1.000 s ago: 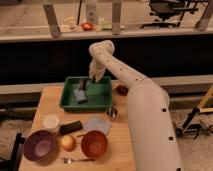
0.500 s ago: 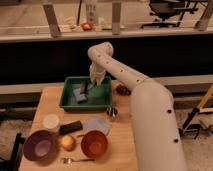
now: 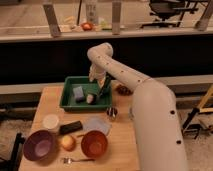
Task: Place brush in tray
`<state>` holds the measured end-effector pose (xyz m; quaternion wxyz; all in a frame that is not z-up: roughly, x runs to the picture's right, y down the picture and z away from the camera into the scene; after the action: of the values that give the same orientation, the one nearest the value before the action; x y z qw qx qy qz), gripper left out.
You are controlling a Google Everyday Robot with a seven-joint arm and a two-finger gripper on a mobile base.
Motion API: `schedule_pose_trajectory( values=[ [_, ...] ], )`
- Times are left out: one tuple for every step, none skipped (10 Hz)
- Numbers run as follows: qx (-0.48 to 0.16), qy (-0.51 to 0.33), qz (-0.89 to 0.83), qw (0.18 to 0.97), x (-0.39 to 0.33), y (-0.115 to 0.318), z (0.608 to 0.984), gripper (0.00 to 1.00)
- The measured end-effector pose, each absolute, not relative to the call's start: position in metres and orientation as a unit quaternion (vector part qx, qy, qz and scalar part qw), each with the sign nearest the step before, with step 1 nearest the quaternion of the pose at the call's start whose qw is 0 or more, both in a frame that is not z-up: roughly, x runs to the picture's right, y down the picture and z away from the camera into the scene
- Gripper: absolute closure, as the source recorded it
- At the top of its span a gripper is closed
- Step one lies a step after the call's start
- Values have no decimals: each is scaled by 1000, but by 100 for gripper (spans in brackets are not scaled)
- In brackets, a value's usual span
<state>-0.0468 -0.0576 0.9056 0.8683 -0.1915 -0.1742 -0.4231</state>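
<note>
The dark green tray (image 3: 67, 96) stands at the back of the wooden table. My gripper (image 3: 104, 86) hangs low over the tray's right part, its dark tip inside the rim. A slim dark piece with a pale tan end (image 3: 90, 98), which looks like the brush, stands tilted in the tray, its dark handle rising to the right towards the gripper tip. I cannot tell whether the gripper still touches it. A grey-blue square sponge (image 3: 78, 92) also lies in the tray, left of the brush.
In front of the tray are a small metal cup (image 3: 112, 113), a grey cloth (image 3: 96, 124), a black block (image 3: 70, 127) and a white round lid (image 3: 50, 121). Nearer the front edge are a purple bowl (image 3: 39, 144), an orange bowl (image 3: 94, 143), a round fruit (image 3: 67, 142) and a fork (image 3: 75, 160).
The gripper has come down and moved a little to the right, from above the tray's back rim into the tray's right part.
</note>
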Motion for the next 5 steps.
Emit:
schedule_pose_trajectory(
  values=[
    [-192, -174, -422, 869, -47, -57, 906, 20],
    [-192, -174, -422, 869, -47, -57, 905, 20],
    [-192, -173, -422, 869, -47, -58, 905, 20],
    [-191, -172, -422, 870, -47, -59, 904, 20],
    [-191, -171, -421, 870, -46, -60, 903, 20]
  ],
)
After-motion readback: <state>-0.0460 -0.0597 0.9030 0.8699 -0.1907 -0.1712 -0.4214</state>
